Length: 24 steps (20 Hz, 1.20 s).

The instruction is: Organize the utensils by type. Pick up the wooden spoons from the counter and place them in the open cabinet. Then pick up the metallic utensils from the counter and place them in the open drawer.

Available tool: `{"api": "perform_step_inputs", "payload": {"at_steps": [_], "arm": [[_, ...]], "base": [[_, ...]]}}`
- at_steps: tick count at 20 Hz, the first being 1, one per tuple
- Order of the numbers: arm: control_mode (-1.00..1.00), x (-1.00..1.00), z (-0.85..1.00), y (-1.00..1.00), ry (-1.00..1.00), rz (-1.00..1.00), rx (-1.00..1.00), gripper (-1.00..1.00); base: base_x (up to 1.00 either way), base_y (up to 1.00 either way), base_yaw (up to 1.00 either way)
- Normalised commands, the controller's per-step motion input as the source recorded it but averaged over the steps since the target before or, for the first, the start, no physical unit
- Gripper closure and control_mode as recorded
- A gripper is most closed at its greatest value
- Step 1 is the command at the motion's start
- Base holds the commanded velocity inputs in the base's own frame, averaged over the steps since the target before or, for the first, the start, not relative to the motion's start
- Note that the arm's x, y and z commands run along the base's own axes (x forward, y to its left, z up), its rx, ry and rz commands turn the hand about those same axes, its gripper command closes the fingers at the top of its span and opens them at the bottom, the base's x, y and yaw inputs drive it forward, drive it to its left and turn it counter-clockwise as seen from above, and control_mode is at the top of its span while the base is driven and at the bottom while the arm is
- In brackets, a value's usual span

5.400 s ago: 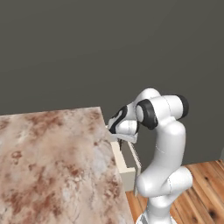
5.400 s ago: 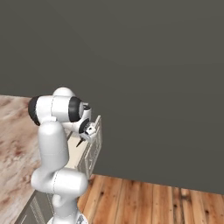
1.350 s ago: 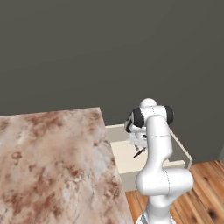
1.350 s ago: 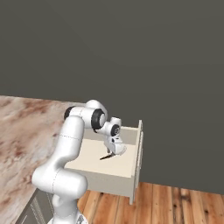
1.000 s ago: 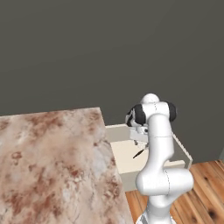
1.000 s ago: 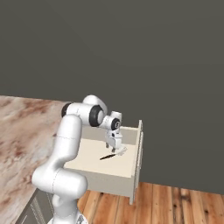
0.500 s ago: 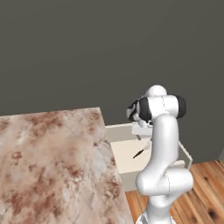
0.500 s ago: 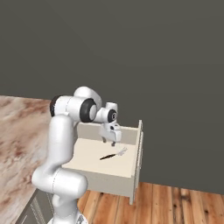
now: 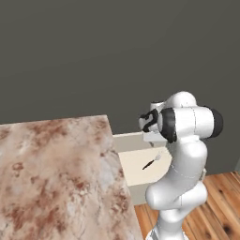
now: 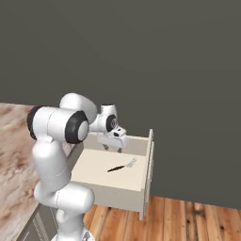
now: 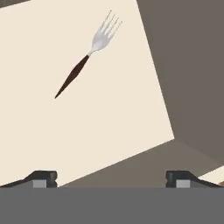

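Observation:
A metallic utensil, a fork (image 11: 87, 54) with a silvery head and dark handle, lies flat on the pale bottom of the open drawer (image 11: 96, 131). The same fork (image 10: 122, 166) (image 9: 152, 161) rests near the drawer's (image 10: 94, 172) (image 9: 133, 164) middle. My gripper (image 10: 112, 148) (image 11: 111, 178) hangs open above the drawer's back part, clear of the fork, with nothing between its fingers. In the left base view the gripper (image 9: 151, 137) is partly hidden by my arm. The wooden spoons and the open cabinet are out of view.
The mottled reddish-brown counter (image 9: 51, 178) (image 10: 12, 141) runs to the left of the drawer. The drawer's front panel (image 10: 149, 164) stands out over the wooden floor (image 10: 188, 216). A dark grey wall (image 9: 93, 56) closes the back.
The gripper has risen from low over the drawer bottom and drawn back. The fork stays lying in the drawer where it was let go.

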Motion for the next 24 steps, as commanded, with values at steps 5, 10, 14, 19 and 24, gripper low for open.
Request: {"api": "perform_step_inputs", "payload": {"at_steps": [5,10,14,19,24], "arm": [[-1.0,-0.38,0.55,0.01,-0.22,0.19,0.03,-1.0],[-1.0,-0.17,0.5,0.12,-0.01,-0.01,0.13,-1.0],[-1.0,0.0,0.32,0.17,-0.02,0.0,0.04,-1.0],[-1.0,0.0,0.16,0.04,-0.05,0.05,0.0,-1.0],[-1.0,0.0,0.0,0.0,0.0,0.0,0.0,-1.0]], "base": [[0.0,0.0,0.0],[0.0,0.0,0.0],[0.0,0.0,0.0],[0.0,0.0,0.0],[0.0,0.0,0.0]]}}
